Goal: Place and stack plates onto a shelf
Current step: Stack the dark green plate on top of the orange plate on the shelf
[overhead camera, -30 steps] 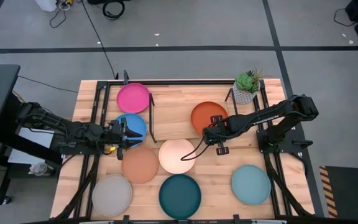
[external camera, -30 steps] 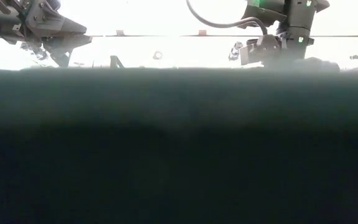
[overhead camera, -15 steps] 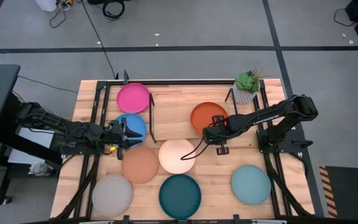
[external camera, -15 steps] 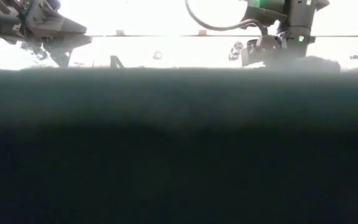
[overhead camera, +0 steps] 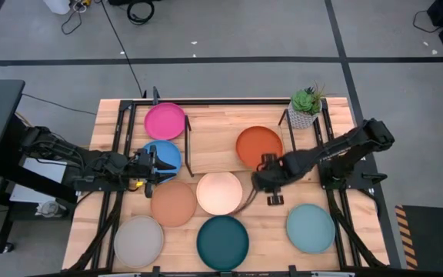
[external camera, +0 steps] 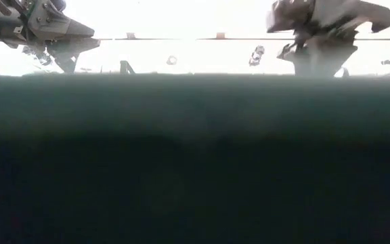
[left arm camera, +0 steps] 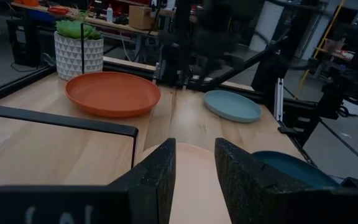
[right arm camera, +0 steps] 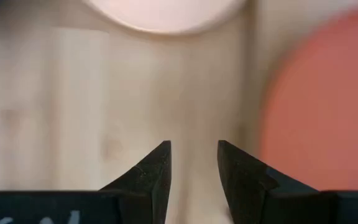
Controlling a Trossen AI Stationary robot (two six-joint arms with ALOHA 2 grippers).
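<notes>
Right gripper (overhead camera: pixel 258 178): over bare wood between the round matte orange plate (overhead camera: pixel 258 146) and the round matte cream plate (overhead camera: pixel 220 192), near both, holding nothing. Wrist view shows its two dark fingers (right arm camera: pixel 157 173) parted by a narrow gap, empty, pointing straight down at the tabletop; cream plate rim (right arm camera: pixel 163 12) beyond them and orange plate edge (right arm camera: pixel 319 106) to the right of them.

Left gripper (overhead camera: pixel 154 163): at the table's left, above the round matte blue plate (overhead camera: pixel 168 155). Fingers (left arm camera: pixel 160 177) slightly apart with nothing between them; beyond them the cream plate (left arm camera: pixel 194 177), then the orange plate (left arm camera: pixel 112 93).

Shelf, a low rack of thin black metal rods over a light wood board (overhead camera: pixel 185 131): at the back centre of the wooden table (overhead camera: pixel 214 127). Round matte magenta plate (overhead camera: pixel 164 121) lies just to its left, the blue plate just in front.

Remaining plates flat on the table, apart from one another: tan (overhead camera: pixel 173 203) just left of the cream; grey (overhead camera: pixel 138 240) front left; dark teal (overhead camera: pixel 222 241) front centre; pale blue (overhead camera: pixel 311 228) front right.

Small potted green plant in a white patterned pot (overhead camera: pixel 304 108): back right corner, near the orange plate.

Low view: almost wholly blocked by a dark teal surface (external camera: pixel 195 156).
</notes>
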